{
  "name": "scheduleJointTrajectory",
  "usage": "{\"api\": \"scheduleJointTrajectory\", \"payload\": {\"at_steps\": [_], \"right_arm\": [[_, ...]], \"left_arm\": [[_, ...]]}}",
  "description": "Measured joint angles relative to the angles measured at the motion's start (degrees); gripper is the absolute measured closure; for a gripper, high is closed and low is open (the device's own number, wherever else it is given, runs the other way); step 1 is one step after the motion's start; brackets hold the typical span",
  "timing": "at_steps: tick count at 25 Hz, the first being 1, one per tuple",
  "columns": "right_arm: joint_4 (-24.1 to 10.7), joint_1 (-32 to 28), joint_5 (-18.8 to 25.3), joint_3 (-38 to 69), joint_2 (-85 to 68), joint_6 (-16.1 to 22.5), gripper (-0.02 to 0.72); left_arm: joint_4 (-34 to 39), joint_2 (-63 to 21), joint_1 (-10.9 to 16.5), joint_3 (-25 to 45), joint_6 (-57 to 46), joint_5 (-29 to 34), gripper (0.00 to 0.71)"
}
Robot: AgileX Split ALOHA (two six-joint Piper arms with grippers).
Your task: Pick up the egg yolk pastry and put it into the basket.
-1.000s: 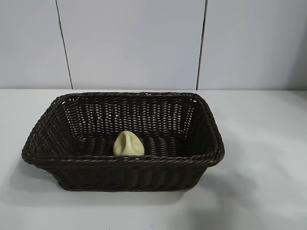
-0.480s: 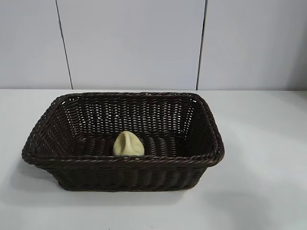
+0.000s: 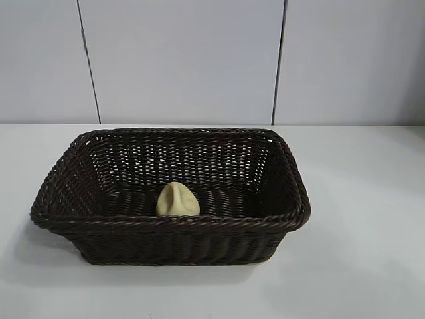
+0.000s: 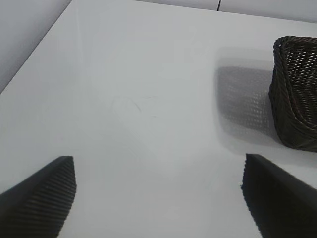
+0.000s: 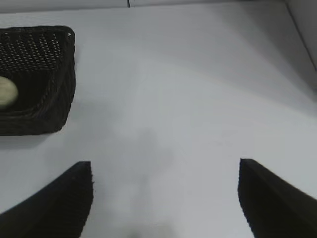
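Observation:
The pale yellow egg yolk pastry [image 3: 177, 200] lies inside the dark brown wicker basket [image 3: 292, 173], near its front wall. Part of the pastry shows in the right wrist view [image 5: 7, 92] within the basket [image 5: 54, 74]. A corner of the basket shows in the left wrist view [image 4: 297, 84]. My left gripper [image 4: 158, 171] is open and empty above bare table, off to one side of the basket. My right gripper [image 5: 165, 173] is open and empty above bare table on the other side. Neither gripper shows in the exterior view.
The basket stands on a white table [image 3: 372, 219] in front of a pale panelled wall [image 3: 186, 60]. The table's far edges show in both wrist views.

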Motion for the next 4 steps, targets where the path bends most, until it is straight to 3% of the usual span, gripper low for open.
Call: {"api": "scheduleJointTrajectory", "payload": {"at_steps": [4], "right_arm": [[0.00,0.00,0.06,0.00,0.00,0.00,0.122]], "left_arm": [[0.00,0.00,0.00,0.00,0.00,0.00,0.051]]}}
